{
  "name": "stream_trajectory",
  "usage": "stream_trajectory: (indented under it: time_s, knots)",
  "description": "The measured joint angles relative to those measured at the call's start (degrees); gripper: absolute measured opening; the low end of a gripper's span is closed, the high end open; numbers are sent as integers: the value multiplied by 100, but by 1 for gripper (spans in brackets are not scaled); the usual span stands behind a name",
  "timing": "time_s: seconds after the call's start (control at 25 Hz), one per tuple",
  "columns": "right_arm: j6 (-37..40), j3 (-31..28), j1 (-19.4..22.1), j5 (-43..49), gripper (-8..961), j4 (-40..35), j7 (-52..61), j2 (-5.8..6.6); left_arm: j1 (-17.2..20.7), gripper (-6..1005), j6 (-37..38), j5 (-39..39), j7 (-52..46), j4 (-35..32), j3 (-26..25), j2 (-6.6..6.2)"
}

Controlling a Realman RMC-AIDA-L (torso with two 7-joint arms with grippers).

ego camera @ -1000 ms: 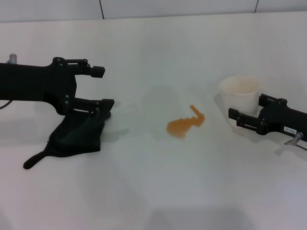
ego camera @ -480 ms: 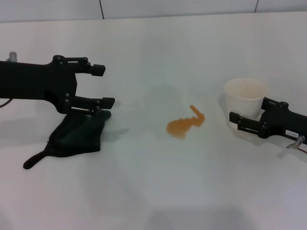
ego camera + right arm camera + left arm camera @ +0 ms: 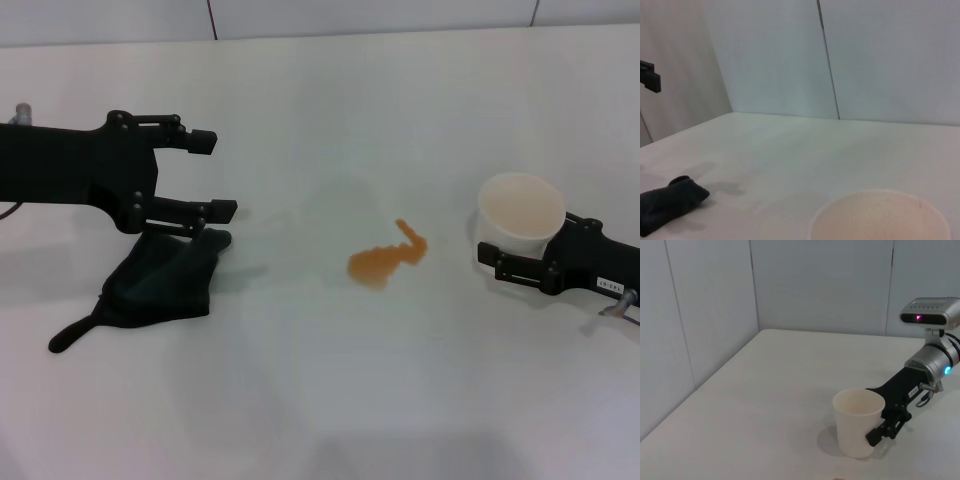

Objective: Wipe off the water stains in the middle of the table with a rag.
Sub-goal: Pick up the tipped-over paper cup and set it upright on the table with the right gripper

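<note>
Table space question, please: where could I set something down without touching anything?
The table is bare along its near edge and its far strip. Crowded spots: the left gripper over the rag, the water stains mid-table, and the right gripper around the paper cup.

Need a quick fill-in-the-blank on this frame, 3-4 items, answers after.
1. The rag lies on the table just below the ______ gripper.
2. The liquid blotch is ______ in colour.
3. The right gripper is beside a white paper ______.
4. The left gripper's fingers are ______, holding nothing.

Answers: left; orange; cup; open
</note>
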State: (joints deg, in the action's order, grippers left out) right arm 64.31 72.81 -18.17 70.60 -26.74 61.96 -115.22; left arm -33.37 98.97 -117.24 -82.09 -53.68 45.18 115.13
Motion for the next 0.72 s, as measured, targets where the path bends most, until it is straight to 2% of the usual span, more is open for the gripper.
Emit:
stream_trajectory:
  time_s: [0.04,0.72]
  knots:
    - [-2,-1,11,-1,869,1,0,0,2,831,0,0,0,0,0,0]
    - [-6,21,224,170,864,-65,314,50,1,831,-1,0,15,-2,0,0]
